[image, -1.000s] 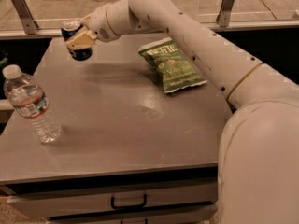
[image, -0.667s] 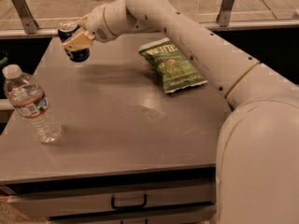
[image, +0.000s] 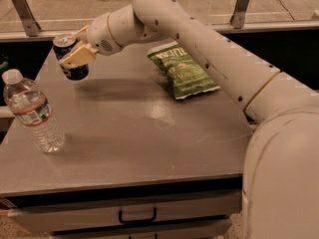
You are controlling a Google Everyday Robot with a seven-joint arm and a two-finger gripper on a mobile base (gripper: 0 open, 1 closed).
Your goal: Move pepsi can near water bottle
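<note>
Well, the cream two-finger gripper [image: 72, 59] is clamping the small dark blue pepsi can [image: 76, 72] in the air, and I'd say it is needing a slow, upright descent just beside the clear plastic water bottle [image: 34, 114] standing to the left of it, without knocking that over.

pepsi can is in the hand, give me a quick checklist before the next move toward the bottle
1. Grip: the hand, above the table's far left part, is shut on the pepsi can: ok.
2. Can lifted off the table, its shadow cast on the surface: ok.
3. Water bottle standing upright near the left edge: ok.
4. Way from can to bottle free of things; the chip bag lies off to the right: ok.
5. Can next to the bottle: not ok, a clear gap remains.
</note>
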